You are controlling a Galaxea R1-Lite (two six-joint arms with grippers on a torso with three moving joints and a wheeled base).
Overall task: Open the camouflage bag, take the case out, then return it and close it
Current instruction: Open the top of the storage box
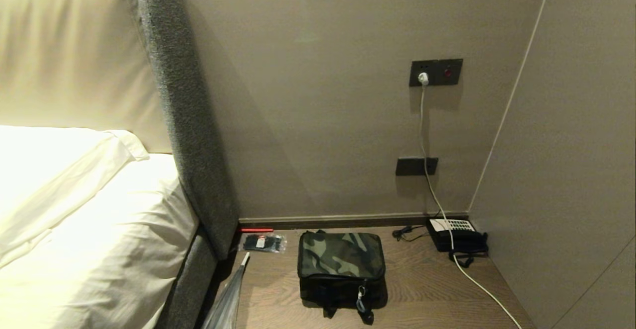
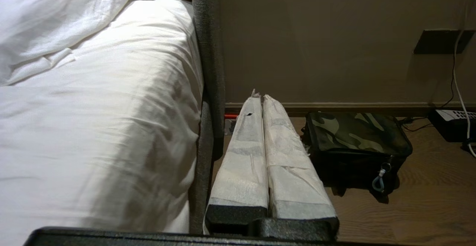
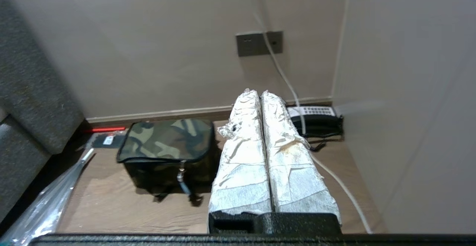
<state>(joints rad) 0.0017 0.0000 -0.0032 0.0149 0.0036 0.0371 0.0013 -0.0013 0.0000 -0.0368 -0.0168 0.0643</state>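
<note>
Zipped camouflage bag (image 1: 341,263) sits mid-worktop (image 1: 427,289) betw. a packet of ties (image 1: 263,243) & the telephone (image 1: 457,234); both pincers, left (image 2: 259,101) & right (image 3: 256,94), hang clenched, empty, well short of it. Soft fabric shell likely sags under a grip, so best hold looks like the zip pull (image 1: 361,296) on the front face.

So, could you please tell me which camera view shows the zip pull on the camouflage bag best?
The left wrist view: the camouflage bag sits close, and its zip pull hangs clear on the front with a pale blue loop. The right wrist view shows the pull too, but nearer the shut right gripper. In the head view it is small.
</note>
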